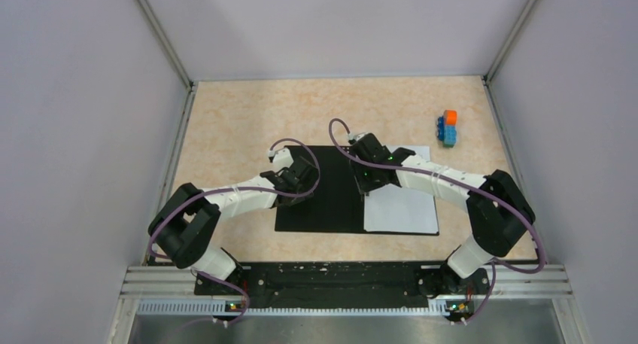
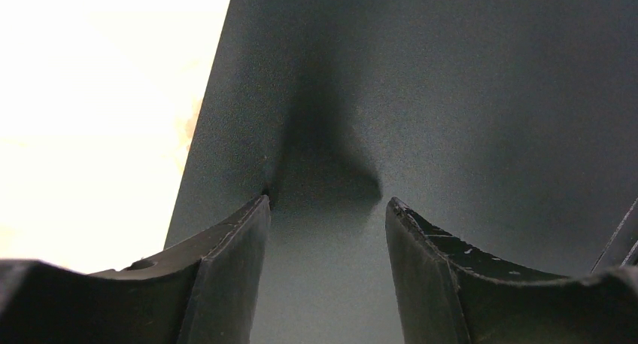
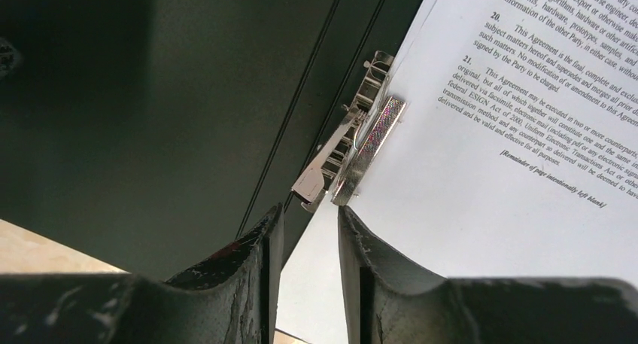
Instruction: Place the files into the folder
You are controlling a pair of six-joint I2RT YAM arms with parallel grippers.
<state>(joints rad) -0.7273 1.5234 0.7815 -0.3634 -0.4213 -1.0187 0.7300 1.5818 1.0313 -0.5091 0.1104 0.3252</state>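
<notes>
Counting folders: one folder (image 1: pixel 316 208), open, mid-table
files (image 1: pixel 402 208): stacked on its right half, sheet count unclear
left gripper (image 2: pixel 327 201): jaws wide, empty, over left half
right gripper (image 3: pixel 310 208): slightly parted, empty, by clip (image 3: pixel 346 156)

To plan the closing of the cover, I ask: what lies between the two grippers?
Only the bare black inside of the open folder lies between the left gripper and the right gripper, as the top view shows.
</notes>
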